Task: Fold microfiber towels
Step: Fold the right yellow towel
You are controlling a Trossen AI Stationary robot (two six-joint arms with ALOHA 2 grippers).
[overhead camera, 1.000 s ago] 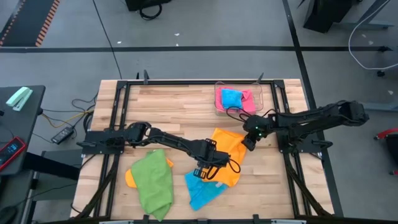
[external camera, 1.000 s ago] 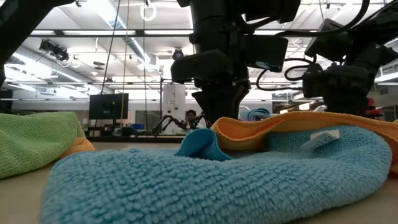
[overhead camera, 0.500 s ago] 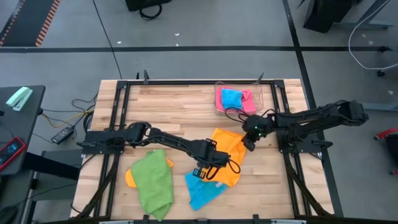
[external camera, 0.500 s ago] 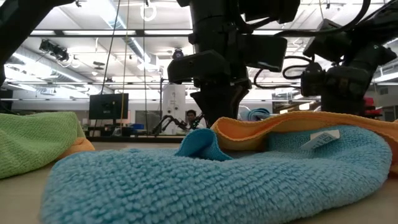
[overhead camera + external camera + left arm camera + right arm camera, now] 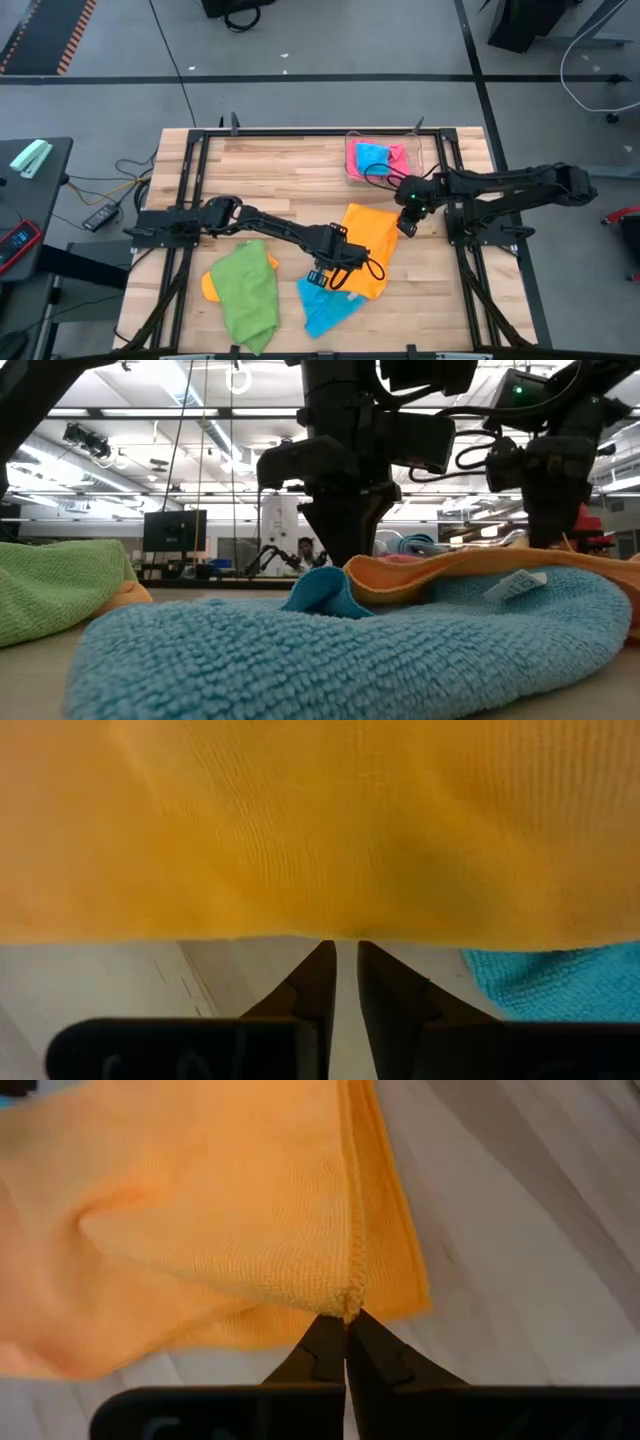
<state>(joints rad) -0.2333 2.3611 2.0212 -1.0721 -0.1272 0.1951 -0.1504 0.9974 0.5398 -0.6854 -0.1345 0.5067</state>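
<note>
Since the earlier frame, your right gripper (image 5: 407, 228) has shifted along the soft orange microfiber towel (image 5: 366, 250) at mid-table and pinched its doubled corner. Your left gripper (image 5: 322, 274) is at the near edge. Green (image 5: 246, 292) and sky-blue (image 5: 325, 304) towels lie crumpled, unfolded; two sit in the clear tray (image 5: 425, 152).

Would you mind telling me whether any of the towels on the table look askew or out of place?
Yes. The orange towel lies skewed, overlapping the crumpled blue towel. The green towel sits rumpled on another orange one. The left gripper is at an edge of the orange towel, holding nothing, and only the right gripper pinches the towel.
</note>
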